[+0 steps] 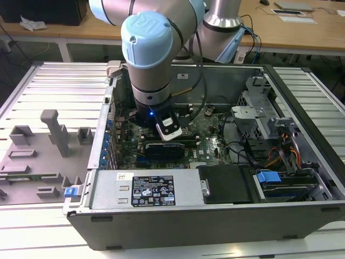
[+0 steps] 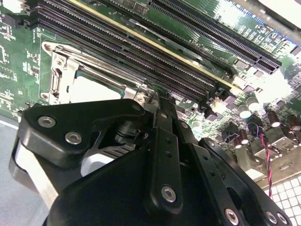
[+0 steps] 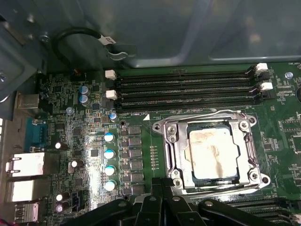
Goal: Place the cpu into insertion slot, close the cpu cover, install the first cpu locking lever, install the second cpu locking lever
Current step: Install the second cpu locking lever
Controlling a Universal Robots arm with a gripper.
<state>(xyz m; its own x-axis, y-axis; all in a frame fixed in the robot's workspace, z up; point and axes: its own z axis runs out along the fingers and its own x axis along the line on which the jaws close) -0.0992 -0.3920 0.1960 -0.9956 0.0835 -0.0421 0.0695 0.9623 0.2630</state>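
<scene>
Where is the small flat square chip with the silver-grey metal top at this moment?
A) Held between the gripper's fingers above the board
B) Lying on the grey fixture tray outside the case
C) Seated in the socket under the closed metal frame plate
C: in the first wrist view the square silver-grey chip sits in the socket, framed by the lowered silver-grey metal cover plate.

above cpu cover (image 3: 210,151) – open | memory slots (image 3: 188,89) – just beside

Silver cpu (image 3: 211,155) seated under closed cpu cover (image 3: 175,155)
</scene>
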